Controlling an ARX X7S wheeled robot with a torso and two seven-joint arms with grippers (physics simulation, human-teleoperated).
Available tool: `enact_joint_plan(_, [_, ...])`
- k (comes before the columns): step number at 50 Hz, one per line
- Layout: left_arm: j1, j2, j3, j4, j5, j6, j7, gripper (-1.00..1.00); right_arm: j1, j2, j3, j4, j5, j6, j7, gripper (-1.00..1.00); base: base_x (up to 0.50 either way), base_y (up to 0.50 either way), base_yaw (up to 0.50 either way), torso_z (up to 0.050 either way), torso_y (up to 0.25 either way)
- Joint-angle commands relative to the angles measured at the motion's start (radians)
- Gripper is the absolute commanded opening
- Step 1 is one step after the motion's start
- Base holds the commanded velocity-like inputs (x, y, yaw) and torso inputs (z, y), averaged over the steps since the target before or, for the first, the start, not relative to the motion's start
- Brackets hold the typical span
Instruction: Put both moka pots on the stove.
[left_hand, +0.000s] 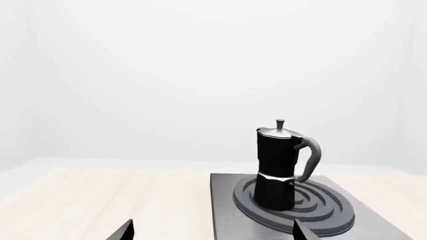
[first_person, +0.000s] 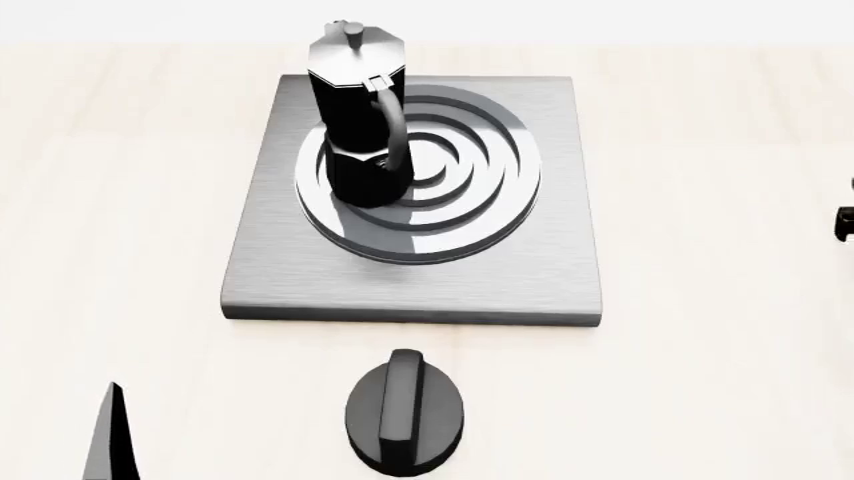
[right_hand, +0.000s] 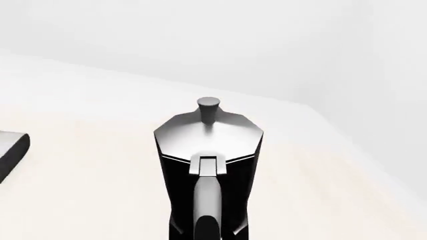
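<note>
1. One moka pot (first_person: 358, 115) stood upright on the stove (first_person: 534, 270), on the ring burner (first_person: 467, 200), toward the burner's left and far part in the head view, with its curved handle turned toward the camera.
2. The stove lay flat on the pale tabletop (first_person: 721, 380), and a low round black knob (first_person: 406, 411) with a raised ridge sat on the tabletop just in front of the stove's near edge.
3. The second moka pot (right_hand: 208, 165) stood upright on the tabletop, away from the stove, close before the right wrist camera with its handle toward that camera; a corner of the stove showed at that picture's edge.
4. The left hand (left_hand: 210, 231) showed only as two dark fingertips (left_hand: 123, 231), set wide apart with nothing between them, short of the pot on the stove.
5. The right hand's fingers were not visible in the wrist picture; only a dark scrap showed at the head view's right edge, so I could not tell how far open it was.
</note>
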Motion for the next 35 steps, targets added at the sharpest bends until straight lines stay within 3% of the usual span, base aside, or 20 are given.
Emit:
enact_joint_plan(1, [-0.004, -0.001, -0.003, -0.009, -0.005, 0.007, 0.000, 1.00, 0.036, 0.069, 0.033, -0.387, -0.005, 0.092, 0.120, -1.00, 0.00, 0.00, 0.00, 0.000, 0.000])
enact_joint_plan(11, [0.000, -0.002, 0.000, -0.008, -0.003, 0.012, -0.001, 1.00, 0.047, 0.120, 0.034, -0.659, 0.042, 0.184, 0.184, -1.00, 0.00, 0.00, 0.00, 0.000, 0.000])
enact_joint_plan(22, [0.004, -0.009, -0.008, 0.002, -0.012, 0.011, -0.007, 1.00, 0.090, 0.040, 0.005, -0.622, 0.033, 0.194, 0.120, -1.00, 0.00, 0.00, 0.00, 0.000, 0.000])
enact_joint_plan(35, [0.003, -0.017, -0.018, 0.009, -0.025, 0.011, -0.011, 1.00, 0.112, -0.063, -0.050, -0.536, 0.023, 0.151, -0.087, -1.00, 0.00, 0.00, 0.00, 0.000, 0.001])
